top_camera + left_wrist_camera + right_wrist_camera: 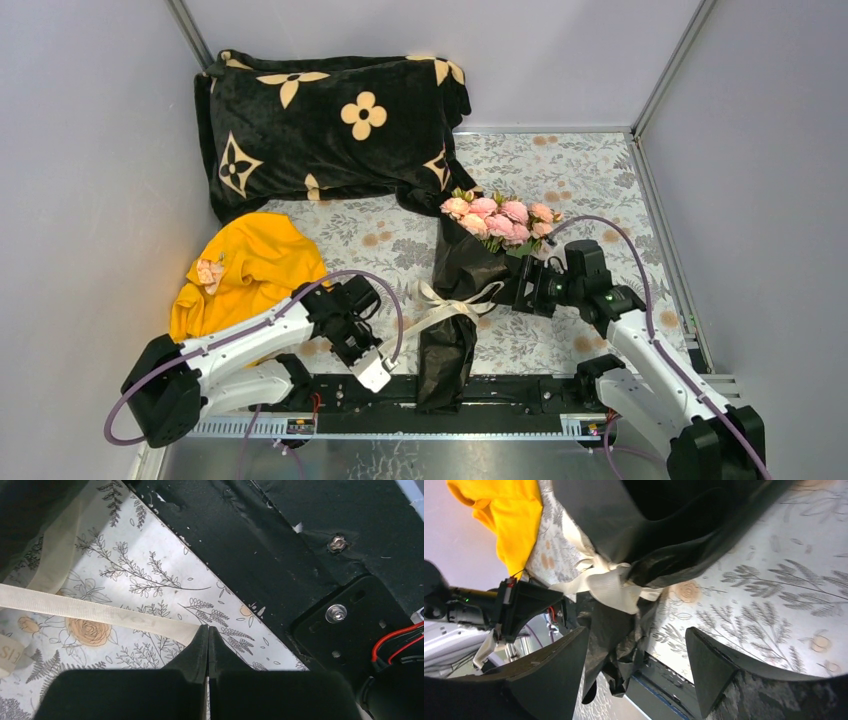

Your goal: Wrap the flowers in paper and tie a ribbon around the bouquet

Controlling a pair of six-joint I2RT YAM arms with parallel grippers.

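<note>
two wrist views | left claw (207,628) pinching ribbon (90,611) | overhead: unclear

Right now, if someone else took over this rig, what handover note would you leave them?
Left gripper: shut on one end of the ribbon, which runs straight from the bouquet.
Right gripper: open beside the bouquet, holding nothing.
Things: flowers sit wrapped in the paper; the bouquet lies on the table, its tail over the black base rail.
Done: wrapping; ribbon is around the middle and looks knotted.
Left: probably tighten the knot, then release.
</note>
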